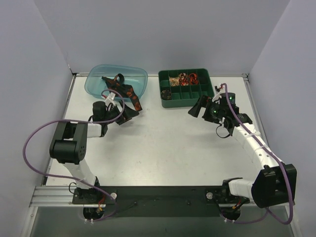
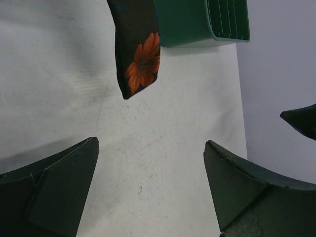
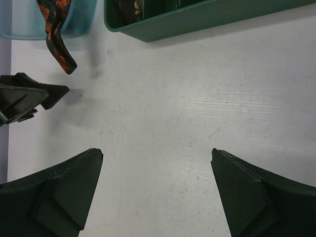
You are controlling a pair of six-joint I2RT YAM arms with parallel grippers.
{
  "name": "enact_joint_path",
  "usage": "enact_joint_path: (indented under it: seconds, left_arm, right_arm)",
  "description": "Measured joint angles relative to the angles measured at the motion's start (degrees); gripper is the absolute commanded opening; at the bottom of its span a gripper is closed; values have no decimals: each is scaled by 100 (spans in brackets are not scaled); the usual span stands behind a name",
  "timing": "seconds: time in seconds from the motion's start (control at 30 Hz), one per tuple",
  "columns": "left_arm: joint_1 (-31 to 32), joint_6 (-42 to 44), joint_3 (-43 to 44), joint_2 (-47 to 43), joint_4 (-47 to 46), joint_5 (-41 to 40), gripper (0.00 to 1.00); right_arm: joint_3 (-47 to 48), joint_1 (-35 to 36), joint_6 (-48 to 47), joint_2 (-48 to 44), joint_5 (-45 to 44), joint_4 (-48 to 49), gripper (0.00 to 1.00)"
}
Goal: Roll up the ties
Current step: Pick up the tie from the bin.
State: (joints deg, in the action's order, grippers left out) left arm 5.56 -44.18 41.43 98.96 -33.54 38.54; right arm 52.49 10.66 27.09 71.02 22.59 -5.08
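Left fingers (image 1: 129, 114), centre left, and right fingers (image 1: 199, 107), right of centre, hang spread wide over the desk (image 1: 163, 143), grasping nothing. Upper left, a black orange-flowered tie (image 1: 129, 94) trails from the blue bin (image 1: 96, 85), its pointed end near the left fingers.
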Motion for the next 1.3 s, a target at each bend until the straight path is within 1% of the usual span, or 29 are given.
enact_joint_path:
  seconds: [0.1,0.2,0.33,0.37,0.43,0.53,0.57,0.67,0.7,0.77,0.8,0.83,0.9,0.93,1.03,1.13,1.2,1.3]
  left_arm:
    - [81,-184,232,610,-498,76,97]
    - [177,-256,391,925,-861,39,97]
    - [304,-299,481,1016,-1169,-160,89]
    - [328,-299,546,1047,-1204,-227,83]
    - [354,-310,697,1154,-1281,-343,82]
    - [365,-339,922,1399,-1394,-496,75]
    - [367,-350,977,1488,-1412,-544,74]
    - [372,-343,1047,1663,-1392,-680,69]
    - [374,-341,1054,1692,-1388,-706,64]
    - [378,-341,1086,1729,-1377,-737,58]
    - [385,-323,1126,1742,-1373,-761,49]
    - [389,-326,1154,1744,-1373,-774,43]
    - [404,-319,1235,1744,-1392,-789,33]
    - [415,-319,1266,1744,-1416,-793,23]
    - [437,-295,1322,1744,-1436,-769,10]
    - [452,-186,1360,1738,-1368,-745,6]
    - [452,-116,1388,1696,-1235,-737,5]
    - [452,48,1517,1484,-741,-710,4]
  right_arm:
    - [0,0,-22,2,26,-4,100]
    - [0,0,-31,2,44,-11,100]
    - [2,0,-35,2,46,-20,100]
    - [0,0,-37,2,46,-22,100]
    - [2,0,-37,4,48,-31,100]
    - [2,0,-52,13,50,-37,100]
    - [2,0,-55,13,55,-37,100]
    - [9,0,-59,13,83,-48,100]
    - [13,0,-63,13,85,-55,100]
    - [22,0,-79,13,87,-63,100]
    - [24,0,-85,13,87,-70,100]
    - [28,0,-98,13,87,-76,100]
    - [35,0,-111,13,92,-81,100]
    - [35,0,-120,13,94,-85,100]
    - [46,0,-127,13,125,-111,100]
    - [63,0,-149,13,177,-175,100]
    - [103,0,-164,13,201,-219,100]
    - [199,0,-168,13,245,-258,100]
